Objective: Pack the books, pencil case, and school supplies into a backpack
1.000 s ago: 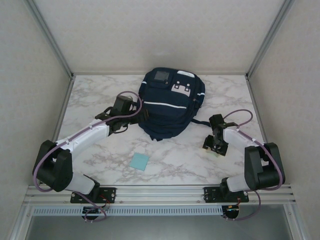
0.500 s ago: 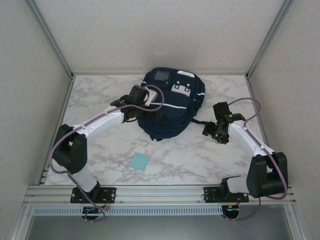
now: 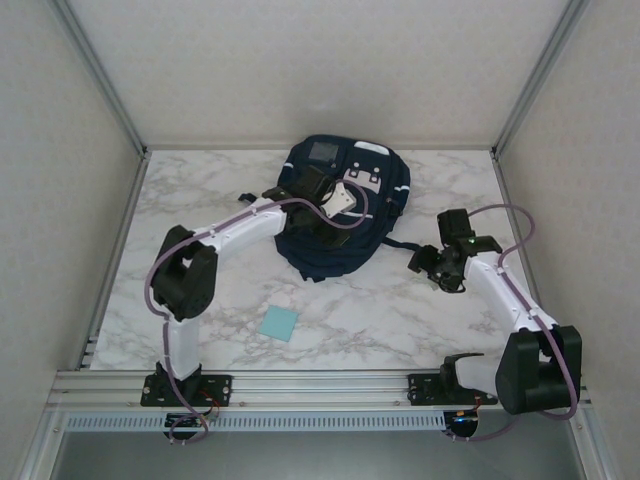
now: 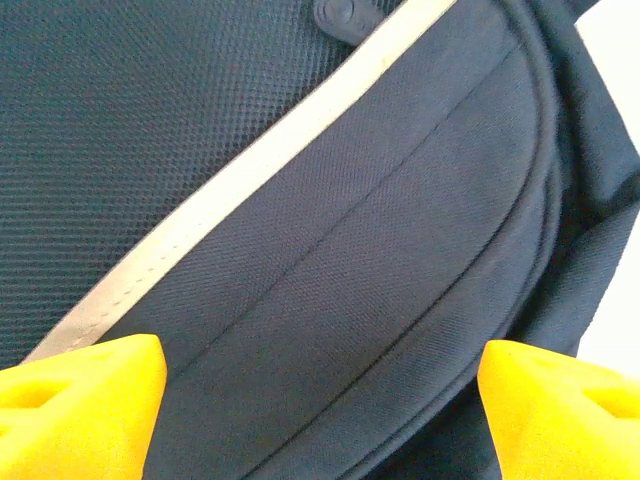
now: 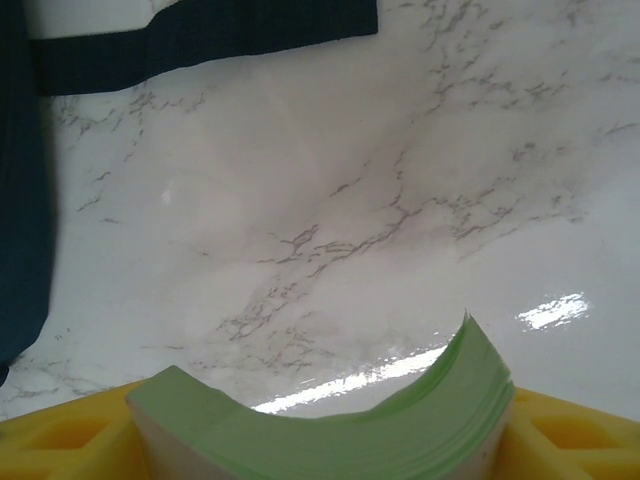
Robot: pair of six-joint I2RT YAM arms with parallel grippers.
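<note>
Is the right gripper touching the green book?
Touching. The right wrist view shows the green book bowed between the jaws of the right gripper.

Finding the backpack [image 3: 335, 258] lying on the table [image 3: 200, 290], toward the back and about midway across. Seeing the left gripper [image 4: 320, 405] hanging over the middle of that backpack, its fingers [image 4: 80, 405] spread to either side of a panel just below a stripe [image 4: 250, 190]. Noticing a strap [image 5: 200, 35] trailing from the backpack's right side along the table. Spotting the right gripper [image 3: 432, 270] just right of that strap, near the backpack but apart from it, over bare table, pinching a book [image 5: 330, 425] between its fingers. Finding a small pad [image 3: 279, 323] lying flat nearer the front edge, before the backpack and well apart from it, between the two arm bases.
</note>
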